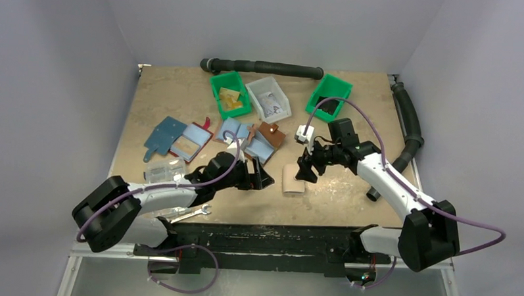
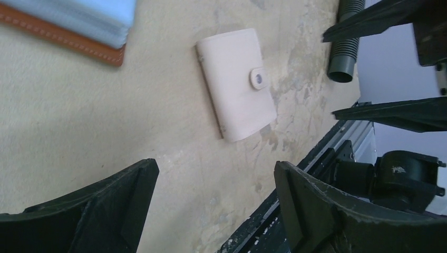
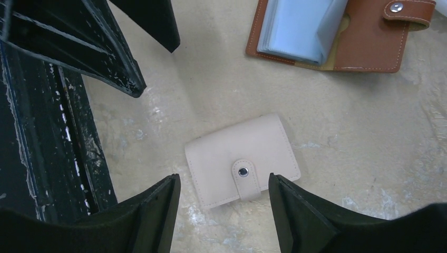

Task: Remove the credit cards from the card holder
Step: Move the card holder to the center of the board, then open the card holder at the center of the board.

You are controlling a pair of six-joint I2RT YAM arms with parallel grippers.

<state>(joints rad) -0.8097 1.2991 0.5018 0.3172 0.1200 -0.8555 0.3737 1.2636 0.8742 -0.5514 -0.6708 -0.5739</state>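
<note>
the card holder (image 1: 294, 180), a small cream case, lies flat on the table (image 1: 352, 125) near the front edge, between the two grippers. its flap is closed and the tab is fastened with a metal snap. the left gripper (image 1: 266, 181) is low over the table just to the left of the holder; in the left wrist view its fingers (image 2: 126, 200) are spread wide and hold nothing, and the holder (image 2: 237, 84) lies apart in front of them. the right gripper (image 1: 306, 170) hovers over the right side of the holder; its fingers (image 3: 158, 211) are also spread, one on each side of the snap edge, and pinch nothing. a brown wallet (image 3: 363, 42) with pale blue sleeves lies open further back
</note>
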